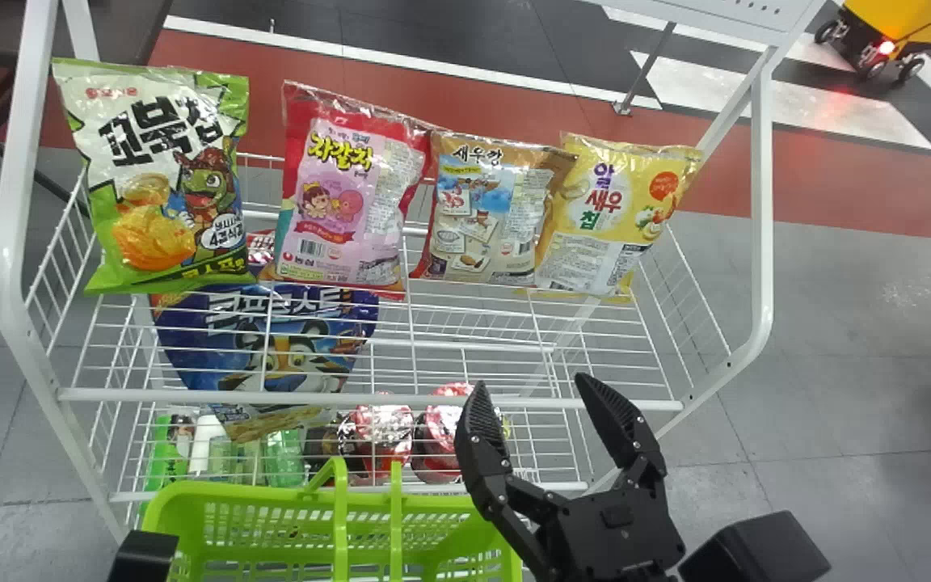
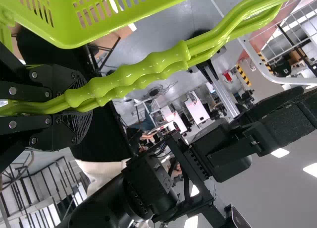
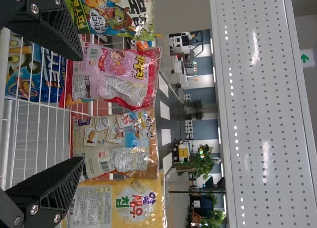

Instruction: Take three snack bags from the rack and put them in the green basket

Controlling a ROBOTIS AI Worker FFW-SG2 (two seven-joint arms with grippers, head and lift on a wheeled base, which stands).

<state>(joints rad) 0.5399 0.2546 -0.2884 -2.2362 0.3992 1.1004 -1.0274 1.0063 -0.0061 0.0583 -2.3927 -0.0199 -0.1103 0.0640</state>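
Four snack bags stand in a row on the rack's upper shelf in the head view: green, pink, brown and yellow. My right gripper is open at the shelf's front rail, nearer than the brown and yellow bags, holding nothing. In the right wrist view, the brown bag and pink bag appear beyond the spread fingers of my right gripper. The green basket is at the rack's front, beside my left arm. My left gripper is shut on the basket's handles.
White wire sides and a front rail bound the upper shelf. Below it are a blue snack bag, red-lidded tubs and green bottles. A perforated white panel is at the rack's top.
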